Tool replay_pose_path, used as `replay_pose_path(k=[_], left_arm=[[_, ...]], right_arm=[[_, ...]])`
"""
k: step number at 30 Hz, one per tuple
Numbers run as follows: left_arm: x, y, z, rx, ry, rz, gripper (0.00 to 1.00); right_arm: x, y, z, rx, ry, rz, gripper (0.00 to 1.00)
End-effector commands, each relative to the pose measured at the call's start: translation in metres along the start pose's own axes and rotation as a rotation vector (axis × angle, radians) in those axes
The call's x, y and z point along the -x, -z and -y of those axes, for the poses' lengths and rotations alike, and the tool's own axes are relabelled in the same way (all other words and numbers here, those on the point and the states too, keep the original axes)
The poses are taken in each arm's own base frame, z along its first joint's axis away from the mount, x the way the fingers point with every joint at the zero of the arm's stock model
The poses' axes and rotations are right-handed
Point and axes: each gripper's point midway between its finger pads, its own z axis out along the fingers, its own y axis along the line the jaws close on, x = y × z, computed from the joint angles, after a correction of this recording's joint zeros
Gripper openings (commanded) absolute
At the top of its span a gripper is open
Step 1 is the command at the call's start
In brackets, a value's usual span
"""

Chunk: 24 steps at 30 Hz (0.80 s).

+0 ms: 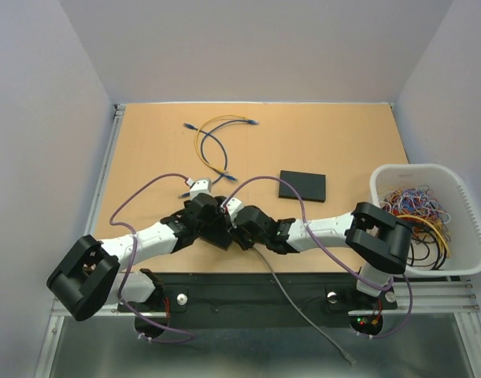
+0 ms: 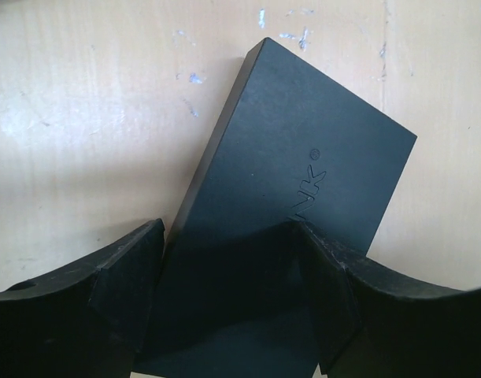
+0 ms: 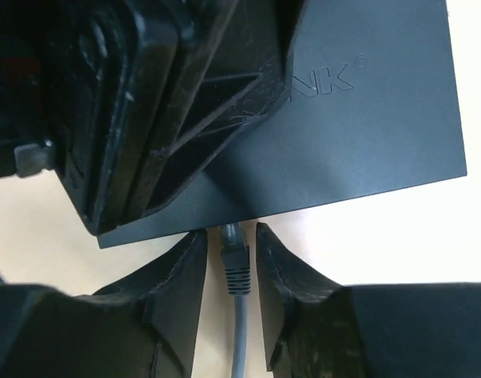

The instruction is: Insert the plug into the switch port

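Note:
The black switch (image 2: 303, 150) lies flat on the wooden table, almost hidden under both wrists in the top view. My left gripper (image 2: 228, 228) is open and straddles its near end; the left finger (image 2: 122, 276) is beside its edge and the right finger (image 2: 334, 291) overlaps its top. The same gripper's body (image 3: 146, 102) sits over the switch (image 3: 366, 134) in the right wrist view. The grey plug (image 3: 238, 272) has its tip in the switch's near edge. My right gripper (image 3: 231, 232) is open around the plug with a thin gap on each side. The grey cable (image 1: 295, 303) trails off the front edge.
A second flat black box (image 1: 303, 185) lies behind the right arm. Loose blue and yellow cables (image 1: 212, 138) lie at the back. A white basket (image 1: 413, 168) full of cables stands at the right edge. Both grippers (image 1: 228, 227) meet mid-table.

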Motion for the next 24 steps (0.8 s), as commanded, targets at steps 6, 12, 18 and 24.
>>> replay_pose_path(k=[6, 12, 18, 24], left_arm=[[0.029, 0.024, 0.010, -0.039, 0.021, 0.014, 0.80], [0.046, 0.022, -0.002, 0.004, 0.066, 0.039, 0.82], [0.056, 0.021, -0.017, 0.058, 0.101, 0.064, 0.82], [0.093, 0.069, -0.001, -0.023, 0.167, 0.152, 0.79]], right_arm=[[0.102, 0.004, -0.028, 0.105, -0.074, 0.330, 0.47], [0.099, 0.001, -0.026, 0.093, -0.076, 0.311, 0.55], [0.100, 0.001, -0.014, 0.021, -0.104, 0.316, 0.55], [0.130, 0.018, 0.023, -0.184, -0.167, 0.374, 0.60]])
